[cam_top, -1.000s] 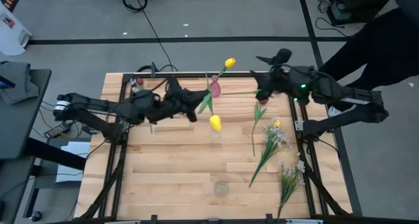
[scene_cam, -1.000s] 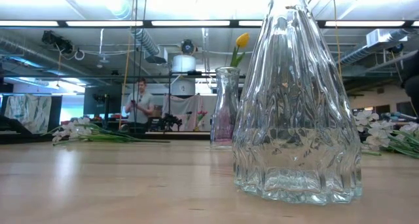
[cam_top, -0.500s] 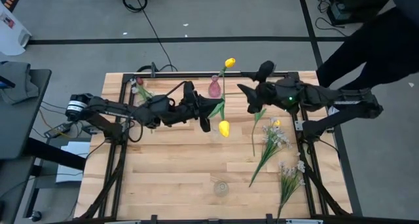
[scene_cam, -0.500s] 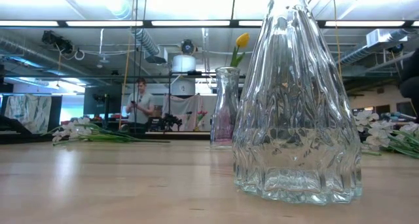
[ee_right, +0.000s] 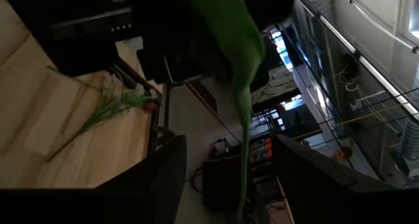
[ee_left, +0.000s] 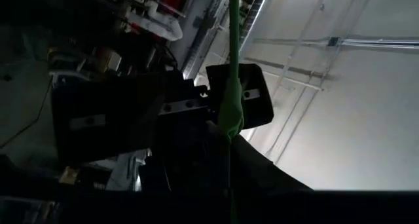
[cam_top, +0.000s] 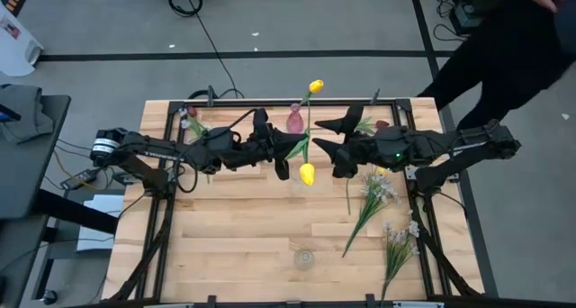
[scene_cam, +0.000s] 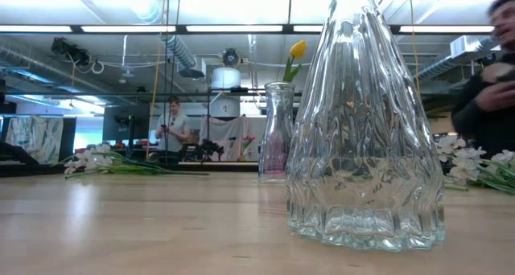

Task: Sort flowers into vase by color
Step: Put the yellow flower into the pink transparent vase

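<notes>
High view: left gripper (cam_top: 290,150) sits at upper centre of the frame, jaws clenched on the green stem of a yellow tulip (cam_top: 308,174); the bloom hangs just below and right of the jaws, over the middle of the counter (cam_top: 234,227). In the left wrist view the stem (ee_left: 230,106) runs straight up through the frame centre.

Right gripper (cam_top: 331,139) is just right of the held tulip, jaws spread, one finger above and one below; whether they touch the stem I cannot tell. Right wrist view shows a green leaf (ee_right: 229,27) between its dark fingers, and a red tulip (ee_right: 118,106) lying on the counter at left of frame.

A second yellow tulip (cam_top: 315,86) stands in the pink-tinted vase (cam_top: 295,121) at the upper centre edge of the counter. White blossom sprays (cam_top: 378,195) lie at the right of the counter. A clear vase (cam_top: 305,257) stands at bottom centre; in the low view it fills the frame's right half.

A person in dark clothing (cam_top: 504,56) stands at upper right, beside the counter.
</notes>
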You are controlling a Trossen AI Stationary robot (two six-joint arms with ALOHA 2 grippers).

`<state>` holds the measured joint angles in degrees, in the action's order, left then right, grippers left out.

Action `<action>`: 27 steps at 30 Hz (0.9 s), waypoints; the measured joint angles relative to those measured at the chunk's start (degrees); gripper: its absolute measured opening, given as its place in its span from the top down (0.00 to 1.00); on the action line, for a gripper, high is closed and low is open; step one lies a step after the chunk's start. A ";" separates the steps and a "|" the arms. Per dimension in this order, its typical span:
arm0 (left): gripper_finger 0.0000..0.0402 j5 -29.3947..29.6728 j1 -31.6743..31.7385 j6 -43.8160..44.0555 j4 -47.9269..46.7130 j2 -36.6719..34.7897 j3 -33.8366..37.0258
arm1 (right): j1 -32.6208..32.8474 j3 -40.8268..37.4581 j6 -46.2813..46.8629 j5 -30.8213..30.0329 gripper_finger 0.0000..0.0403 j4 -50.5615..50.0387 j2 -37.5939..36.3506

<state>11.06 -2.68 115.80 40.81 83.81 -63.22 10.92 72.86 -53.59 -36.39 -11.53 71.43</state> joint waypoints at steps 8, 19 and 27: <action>0.99 -4.25 -0.44 2.87 -0.87 0.00 0.00 | 0.28 0.00 1.26 -0.21 0.42 3.41 1.01; 0.99 -5.96 -0.33 3.20 -2.88 0.02 0.00 | 1.46 0.00 4.57 -0.18 0.59 3.31 1.01; 0.99 -5.97 -0.33 3.37 -2.88 0.00 0.00 | 3.00 0.00 10.49 -0.30 0.73 2.93 1.01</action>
<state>5.09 -3.01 119.17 37.93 83.81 -63.22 13.92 72.86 -43.10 -36.69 -8.60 72.44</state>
